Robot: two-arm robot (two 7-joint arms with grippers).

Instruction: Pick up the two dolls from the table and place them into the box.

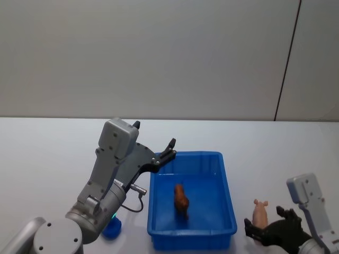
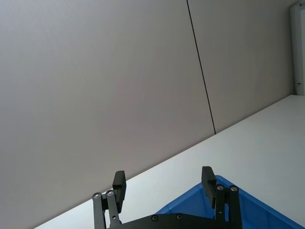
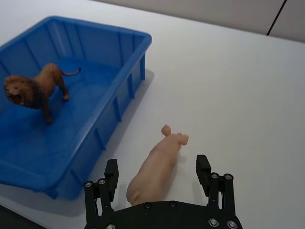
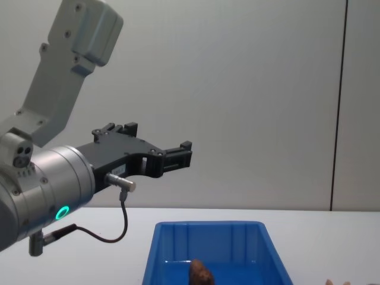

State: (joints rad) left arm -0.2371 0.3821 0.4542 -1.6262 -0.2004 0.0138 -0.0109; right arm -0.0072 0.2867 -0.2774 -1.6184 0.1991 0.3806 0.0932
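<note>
Left gripper (image 2: pixel 163 175) raised and angled upward, fingers (image 2: pixel 119 183) apart, right gripper (image 3: pixel 157 164) low, fingers apart

Reddish-brown lion doll (image 3: pixel 35 90) stood upright on all fours inside the open-topped bright blue box (image 3: pixel 97 45). Pale pink pig doll (image 3: pixel 155 169) rested on the white table (image 3: pixel 228 86), near the box's right wall, not touching it.

The box (image 1: pixel 192 238) is bright blue, the lion doll (image 1: pixel 181 201) reddish-brown, the pig doll (image 1: pixel 260 213) pale pink.

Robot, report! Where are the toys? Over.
Left gripper open, empty, above box corner. Right gripper open, straddling pink pig on table. Lion inside box. Nothing blocking.
</note>
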